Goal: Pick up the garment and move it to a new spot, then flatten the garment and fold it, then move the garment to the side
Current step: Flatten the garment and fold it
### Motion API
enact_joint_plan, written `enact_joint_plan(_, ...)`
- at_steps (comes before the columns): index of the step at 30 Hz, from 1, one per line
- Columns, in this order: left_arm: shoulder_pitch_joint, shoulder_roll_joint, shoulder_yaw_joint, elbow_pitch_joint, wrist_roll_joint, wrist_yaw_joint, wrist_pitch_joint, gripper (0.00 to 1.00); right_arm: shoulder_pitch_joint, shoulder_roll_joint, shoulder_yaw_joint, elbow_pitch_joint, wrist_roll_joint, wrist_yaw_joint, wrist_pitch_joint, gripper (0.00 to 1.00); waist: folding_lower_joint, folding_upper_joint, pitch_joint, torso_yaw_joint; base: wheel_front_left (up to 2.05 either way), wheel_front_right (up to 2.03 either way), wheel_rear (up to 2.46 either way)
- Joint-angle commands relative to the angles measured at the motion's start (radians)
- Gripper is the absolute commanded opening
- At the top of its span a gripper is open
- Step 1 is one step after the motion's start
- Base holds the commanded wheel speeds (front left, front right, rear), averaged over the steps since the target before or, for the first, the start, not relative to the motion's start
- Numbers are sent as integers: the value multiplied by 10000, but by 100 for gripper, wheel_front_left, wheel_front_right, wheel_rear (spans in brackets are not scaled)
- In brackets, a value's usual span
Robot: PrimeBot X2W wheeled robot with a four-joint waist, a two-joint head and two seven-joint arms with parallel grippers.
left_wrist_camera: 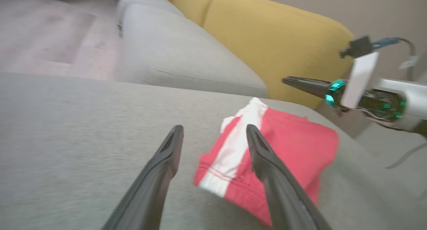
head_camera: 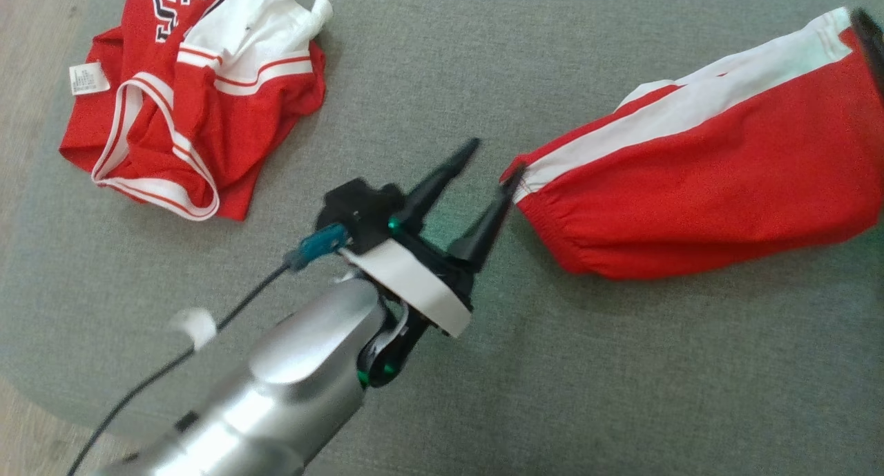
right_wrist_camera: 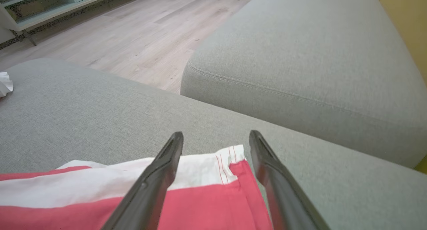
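a: shorts [head_camera: 690,193]?
b: red, folded, on the right of the grey cushion [head_camera: 414,61]. my left gripper [head_camera: 494,159] and right gripper [right_wrist_camera: 217,134] both gape empty at its ends.
a: risk?
b: my left fingertip [head_camera: 501,203] seems to touch the hem; pulling away could drag the fold open.

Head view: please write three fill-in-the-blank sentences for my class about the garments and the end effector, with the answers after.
1. The folded garment is red with a ____ stripe.
2. The left end effector has its jaws ____.
3. The crumpled jersey lies on the robot's ____ side of the folded garment.
Missing words: white; open; left.
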Motion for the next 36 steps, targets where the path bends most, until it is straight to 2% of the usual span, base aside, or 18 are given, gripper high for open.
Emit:
enact_joint_plan(1, 118, 116, 509, -230, 291, 141, -49, 100, 463, -263, 2, -142, 156, -7, -106, 100, 2, 0, -57, -35, 0, 0, 0)
enact_joint_plan(6, 1571, -256, 2678, -1391, 3029, 1666, -49, 100, 1177, -693, -119, -24, 842, -7, -218, 100, 2, 0, -49, 6, 0, 0, 0)
enact_joint_plan(10, 2912, -663, 3949, -2694, 5194, 2595, -49, 100, 1431, -900, -353, 560, 1179, -7, -191, 100, 2, 0, 48, 252, 0, 0, 0)
enact_joint_plan(13, 3455, -826, 4254, -3235, 5964, 2789, -49, 100, 1497, -934, -384, 1077, 1291, -7, -28, 100, 2, 0, 72, 493, 0, 0, 0)
enact_joint_plan(20, 4204, -969, 4485, -3986, 6844, 2755, -49, 100, 1429, -776, 69, 2026, 1169, -7, 789, 98, 2, 0, 117, 904, 0, 0, 0)
enact_joint_plan(21, 4283, -978, 4537, -4014, 6885, 2756, -49, 100, 1407, -722, 122, 2084, 1199, -7, 887, 45, 2, 0, 110, 927, 0, 0, 0)
enact_joint_plan(22, 4353, -986, 4582, -4030, 6919, 2742, -49, 100, 1388, -661, 153, 2124, 1267, -7, 966, 0, 2, 0, 98, 939, 0, 0, 0)
enact_joint_plan(26, 4602, -1005, 4761, -4000, 7027, 2700, -49, 100, 1311, -499, 134, 2326, 1453, -7, 790, 0, 2, 0, -84, 820, 0, 0, 0)
enact_joint_plan(31, 4880, -1014, 5058, -3973, 7071, 2682, -49, 100, 1175, -235, 57, 2681, 1534, -7, 423, 0, 2, 0, -426, 265, 0, 0, 0)
enact_joint_plan(36, 5099, -1017, 5459, -3926, 7194, 2560, -49, 100, 1264, -7, 67, 3159, 1576, -7, 277, 0, 2, 0, -778, -768, 0, 0, 0)
